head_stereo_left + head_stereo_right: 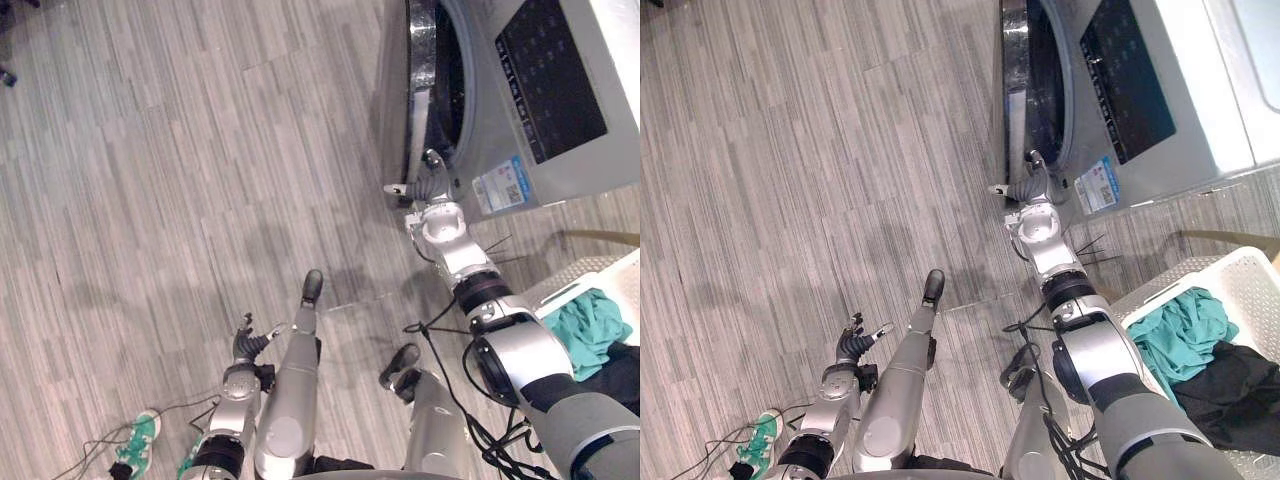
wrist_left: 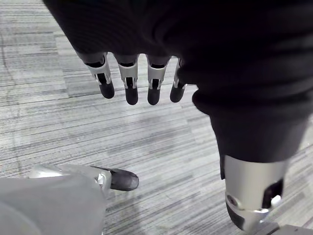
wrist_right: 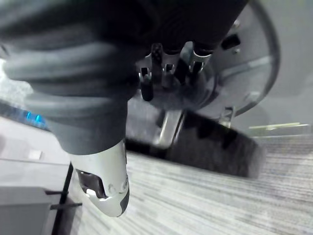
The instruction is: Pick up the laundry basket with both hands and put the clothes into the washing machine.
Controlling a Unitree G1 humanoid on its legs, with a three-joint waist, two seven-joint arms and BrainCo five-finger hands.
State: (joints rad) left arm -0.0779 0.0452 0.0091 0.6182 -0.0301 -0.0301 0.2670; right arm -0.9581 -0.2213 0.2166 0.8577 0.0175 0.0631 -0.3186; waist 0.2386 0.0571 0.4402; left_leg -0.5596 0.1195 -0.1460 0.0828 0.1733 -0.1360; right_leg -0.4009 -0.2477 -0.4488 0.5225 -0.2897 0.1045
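Right robot hand (image 1: pixel 425 185), open and empty, is at the door rim of the silver front-loading washing machine (image 1: pixel 480 130), left robot hand (image 1: pixel 248 345) hangs relaxed farther off, and the white perforated plastic laundry basket (image 1: pixel 1250 285) of teal and black clothes (image 1: pixel 1175 340) waits beside the machine, unlifted.

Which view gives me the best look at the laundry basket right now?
The right eye view: the white laundry basket sits at lower right with its rim, teal cloth and black cloth visible. The left eye view cuts it at the frame edge. The wrist views face the floor and washer.
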